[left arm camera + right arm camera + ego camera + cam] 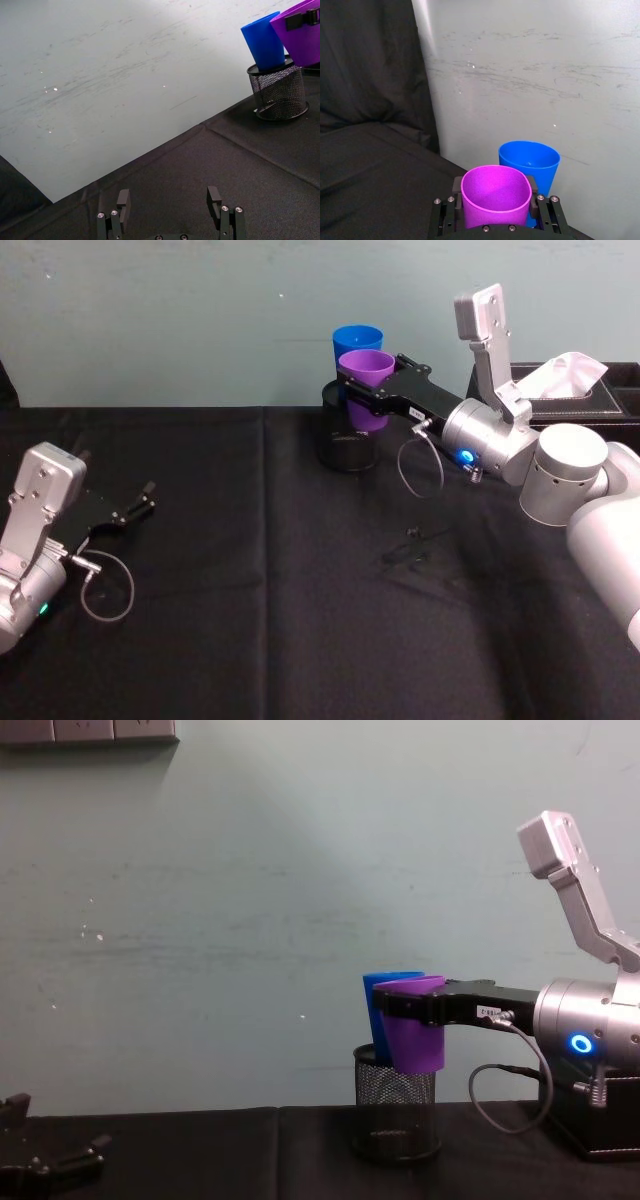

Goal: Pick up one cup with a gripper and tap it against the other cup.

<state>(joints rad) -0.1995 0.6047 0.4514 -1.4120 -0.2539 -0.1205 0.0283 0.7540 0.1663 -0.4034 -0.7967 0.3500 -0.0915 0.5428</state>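
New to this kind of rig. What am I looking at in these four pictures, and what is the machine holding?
It is a two-armed robot at a table draped in black. One picture looks down from its head, one looks across from its chest, and one comes from each wrist. The right gripper is shut on the purple cup, lifted close beside the blue cup, which stands in a black wire-mesh holder. Whether the cups touch I cannot tell. The left gripper is open, low over the table at the robot's left, idle. A tissue box sits at the right.
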